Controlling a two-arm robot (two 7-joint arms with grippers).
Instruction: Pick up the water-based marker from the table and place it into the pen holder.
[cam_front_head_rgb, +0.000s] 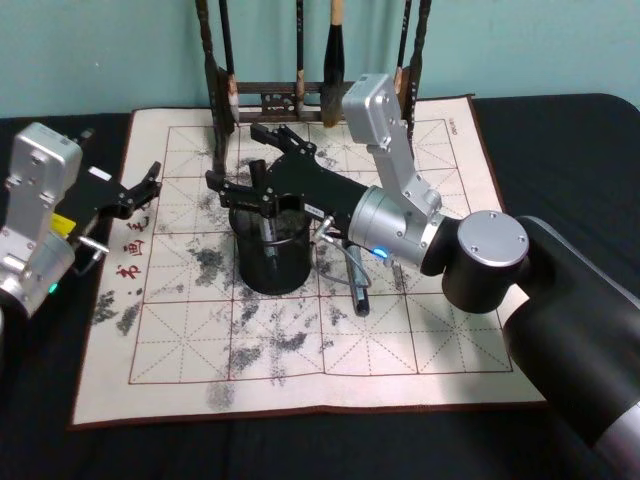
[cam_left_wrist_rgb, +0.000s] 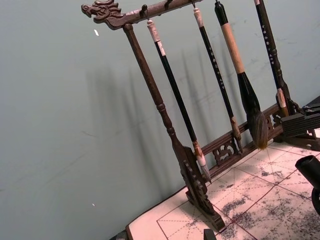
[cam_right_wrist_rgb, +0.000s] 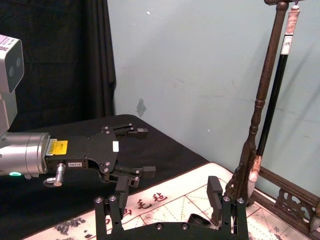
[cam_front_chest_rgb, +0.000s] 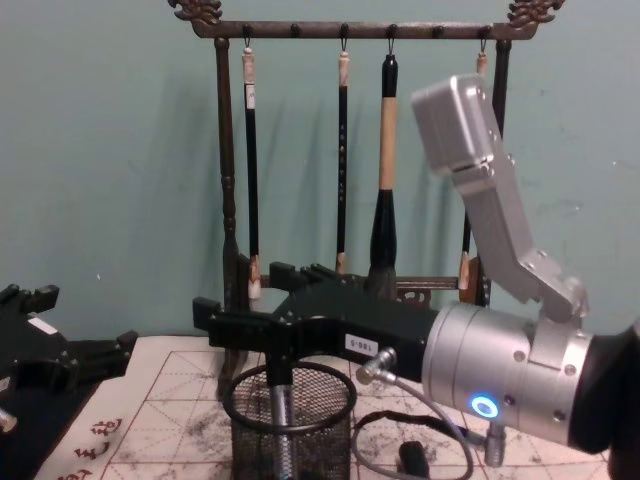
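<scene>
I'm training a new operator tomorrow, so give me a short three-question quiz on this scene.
1. True or false: the right gripper is clamped shut on the marker.
2. Where is the marker? A) upright in the pen holder B) lying flat beside it C) hanging among the brushes
3. Fill in: the open gripper over the left edge of the mat is the robot's ___ one.

Key: 1 false, its jaws stand open above the holder. 2 A. 3 left.
</scene>
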